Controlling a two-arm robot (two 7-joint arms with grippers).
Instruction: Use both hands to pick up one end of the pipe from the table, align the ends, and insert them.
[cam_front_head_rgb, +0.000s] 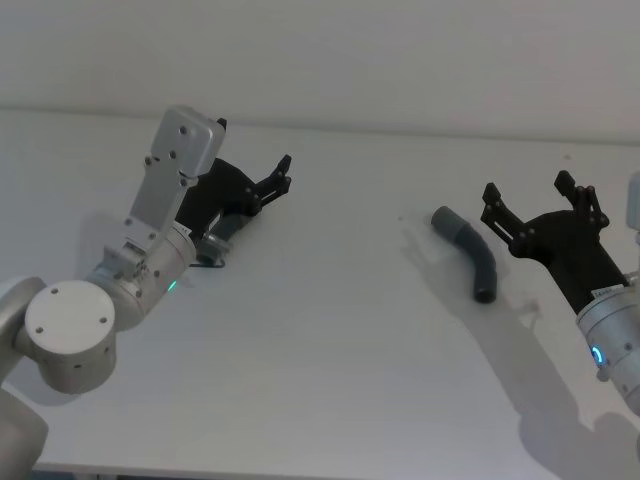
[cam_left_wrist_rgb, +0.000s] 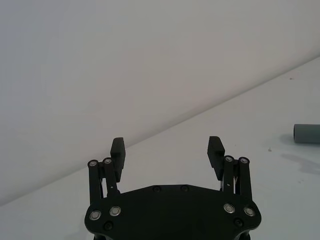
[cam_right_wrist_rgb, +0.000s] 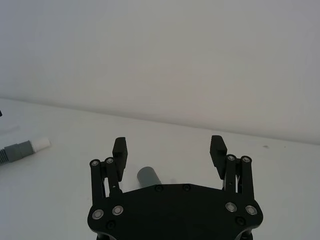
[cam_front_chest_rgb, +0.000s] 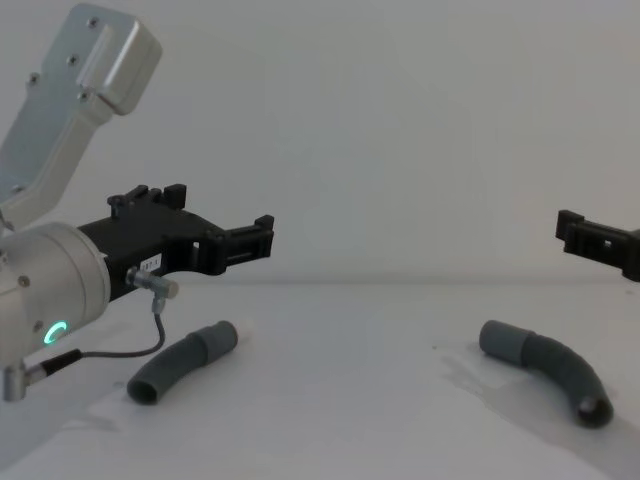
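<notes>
Two curved grey pipe pieces lie apart on the white table (cam_front_head_rgb: 330, 350). The left piece (cam_front_chest_rgb: 180, 362) sits under my left arm, largely hidden in the head view (cam_front_head_rgb: 213, 248); its end with a white tip (cam_right_wrist_rgb: 41, 143) shows in the right wrist view. The right piece (cam_front_head_rgb: 468, 252) lies with its smooth cuff (cam_right_wrist_rgb: 147, 176) pointing away from me. My left gripper (cam_front_head_rgb: 278, 176) hovers open above and beyond the left piece, holding nothing (cam_left_wrist_rgb: 167, 150). Open too, my right gripper (cam_front_head_rgb: 530, 192) hangs just right of the right piece, its cuff showing below the fingers (cam_right_wrist_rgb: 169, 147).
A plain white wall rises behind the table's far edge. Bare table surface lies between the two pieces. The right piece's cuff (cam_left_wrist_rgb: 306, 133) shows far off in the left wrist view.
</notes>
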